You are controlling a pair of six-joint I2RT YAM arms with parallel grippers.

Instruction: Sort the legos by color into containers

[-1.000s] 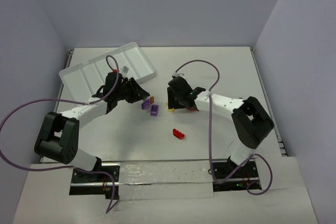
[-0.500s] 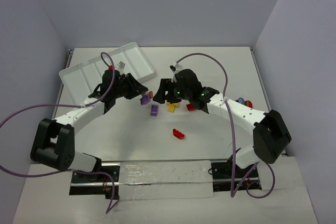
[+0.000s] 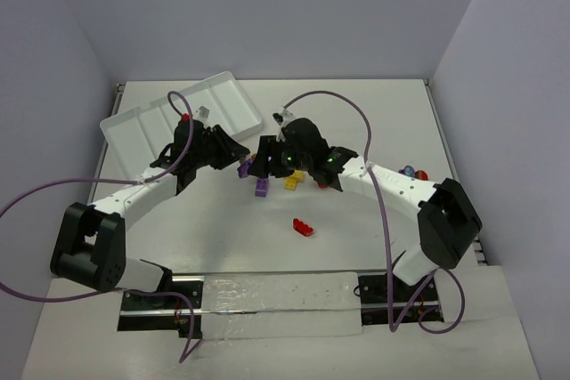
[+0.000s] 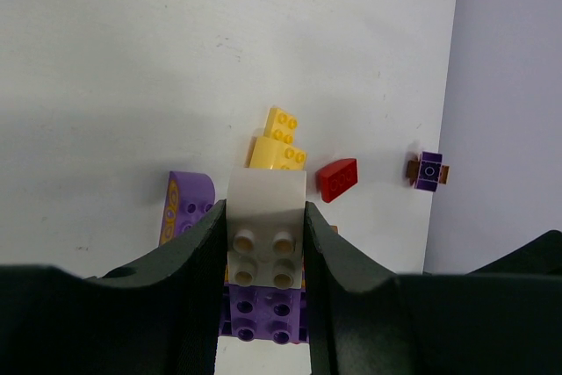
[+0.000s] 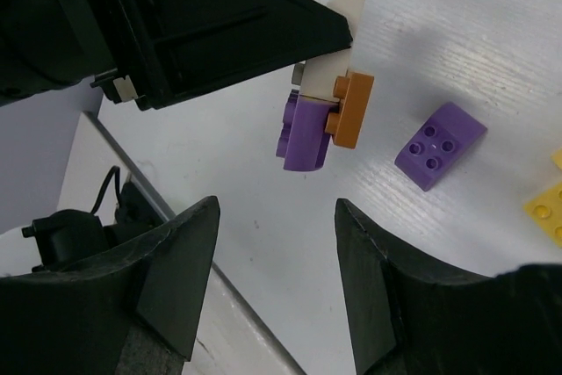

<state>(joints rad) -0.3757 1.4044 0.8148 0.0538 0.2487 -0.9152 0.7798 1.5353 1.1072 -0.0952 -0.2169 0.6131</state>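
Left gripper (image 4: pixel 266 217): jaws narrow, clamped on both sides of a pale beige studded plastic brick (image 4: pixel 266 239). Its own wrist camera shows the pinch and a purple studded plastic brick (image 4: pixel 263 318) joined to the beige one on the near side.

The right wrist camera adds what that view hides. A small orange plastic brick (image 5: pixel 349 110) is clipped to the side of the same stack. Can't tell if the stack touches the table.

Right gripper (image 5: pixel 277 278): jaws wide, nothing between them, just beside the held stack. A loose purple four-stud brick (image 5: pixel 439 145) lies on the surface near the stack.

The left wrist camera gives the bricks past the stack:
- two yellow studded bricks (image 4: pixel 279 142), touching each other
- a red wedge-shaped brick (image 4: pixel 338 179) just beside them
- a small purple-and-brown piece (image 4: pixel 429 170) well apart, close to the foot of the wall

Only the overhead view gives the layout:
- both grippers are nose to nose at mid-table
- a lone red studded brick (image 3: pixel 304 228) lies nearer the arm bases
- the shallow white divided plastic tray (image 3: pixel 147 126) sits skewed at the far left, just behind the left wrist

A purple cable (image 3: pixel 334 106) loops over each arm.

Surface is a flat white tabletop (image 3: pixel 374 122). Plain pale lavender-grey walls (image 3: pixel 267 6) close it in on three sides.
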